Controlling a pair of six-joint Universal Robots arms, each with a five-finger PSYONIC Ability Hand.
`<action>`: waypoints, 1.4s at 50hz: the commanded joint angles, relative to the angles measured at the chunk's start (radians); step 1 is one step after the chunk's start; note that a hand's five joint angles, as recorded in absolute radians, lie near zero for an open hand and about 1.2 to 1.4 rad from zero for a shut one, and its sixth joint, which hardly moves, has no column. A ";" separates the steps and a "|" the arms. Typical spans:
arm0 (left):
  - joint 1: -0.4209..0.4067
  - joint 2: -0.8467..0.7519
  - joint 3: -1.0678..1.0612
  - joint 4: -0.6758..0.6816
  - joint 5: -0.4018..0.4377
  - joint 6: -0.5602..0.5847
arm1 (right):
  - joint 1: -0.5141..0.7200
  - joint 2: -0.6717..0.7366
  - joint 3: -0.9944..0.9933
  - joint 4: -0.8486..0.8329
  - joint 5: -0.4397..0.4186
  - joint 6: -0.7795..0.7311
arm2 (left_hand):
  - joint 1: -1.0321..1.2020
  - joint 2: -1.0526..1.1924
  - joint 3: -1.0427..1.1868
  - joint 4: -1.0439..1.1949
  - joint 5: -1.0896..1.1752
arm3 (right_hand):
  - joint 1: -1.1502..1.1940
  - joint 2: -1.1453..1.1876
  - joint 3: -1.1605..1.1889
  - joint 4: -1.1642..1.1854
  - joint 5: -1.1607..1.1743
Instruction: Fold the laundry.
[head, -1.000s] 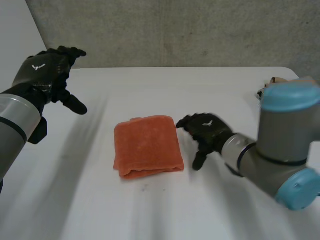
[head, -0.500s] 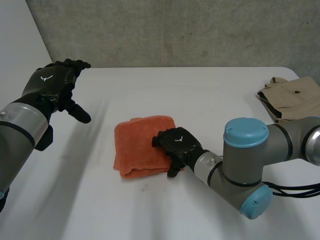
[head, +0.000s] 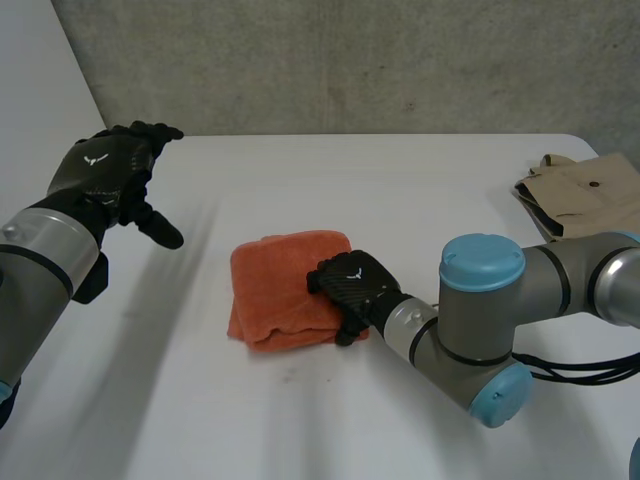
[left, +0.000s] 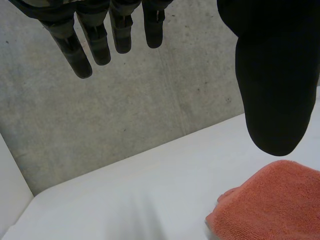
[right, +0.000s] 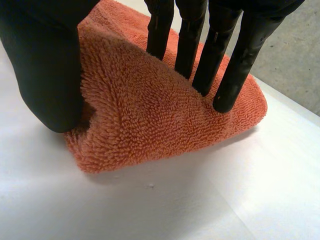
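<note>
An orange towel (head: 285, 285), folded into a thick square, lies in the middle of the white table (head: 400, 180). My right hand (head: 352, 287) is on its right edge. In the right wrist view its fingers (right: 225, 60) press down on top of the towel (right: 165, 115), the thumb (right: 42, 75) pushes in from the side, and the cloth is bunched up between them. My left hand (head: 100, 175) hangs open above the table's left side, well clear of the cloth. Beyond its thumb (left: 272, 85) a corner of the towel (left: 272, 205) shows.
A folded beige garment (head: 585, 195) lies at the table's far right edge. A grey concrete wall (head: 350, 60) stands behind the table. My right arm's elbow (head: 480, 330) hangs low over the table's near right.
My right hand has slid left from beside the towel onto its right edge, and its fingers and thumb have closed in on the cloth. The left hand has hardly moved.
</note>
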 joint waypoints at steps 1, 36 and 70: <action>0.000 -0.002 0.000 0.000 0.000 0.000 | 0.000 0.009 -0.012 -0.004 0.000 -0.036 | 0.001 -0.013 -0.020 -0.012 -0.033 | 0.338 0.199 0.191 0.192 0.240; 0.008 -0.002 -0.005 0.008 0.002 0.000 | 0.015 0.041 -0.086 -0.021 0.024 -0.274 | 0.001 -0.013 -0.020 -0.012 -0.033 | 0.871 0.732 0.724 0.725 0.774; 0.037 -0.014 -0.061 0.037 -0.008 -0.057 | -0.742 0.078 -0.567 -0.055 -0.334 -0.119 | 0.001 -0.013 -0.020 -0.012 -0.033 | 0.871 0.732 0.724 0.725 0.774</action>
